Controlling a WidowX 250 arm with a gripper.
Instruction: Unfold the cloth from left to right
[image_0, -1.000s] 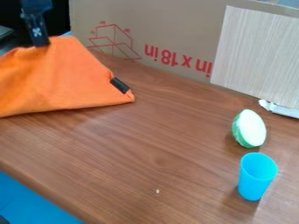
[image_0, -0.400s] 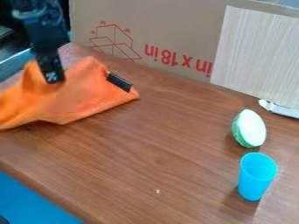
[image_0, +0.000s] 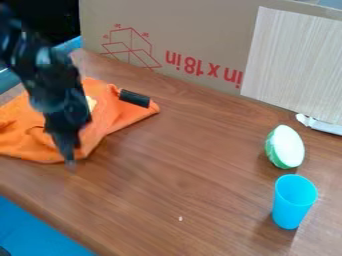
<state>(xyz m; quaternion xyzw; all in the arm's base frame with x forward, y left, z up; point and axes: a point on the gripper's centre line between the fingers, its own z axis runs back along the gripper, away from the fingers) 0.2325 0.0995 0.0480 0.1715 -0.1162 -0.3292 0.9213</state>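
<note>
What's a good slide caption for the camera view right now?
Gripper low over the near edge of a rumpled orange cloth, blue cup at right.

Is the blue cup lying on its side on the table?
No, the blue cup stands upright, its open rim facing up.

Pincer dropped & cloth slumped (v. rumpled).
</note>
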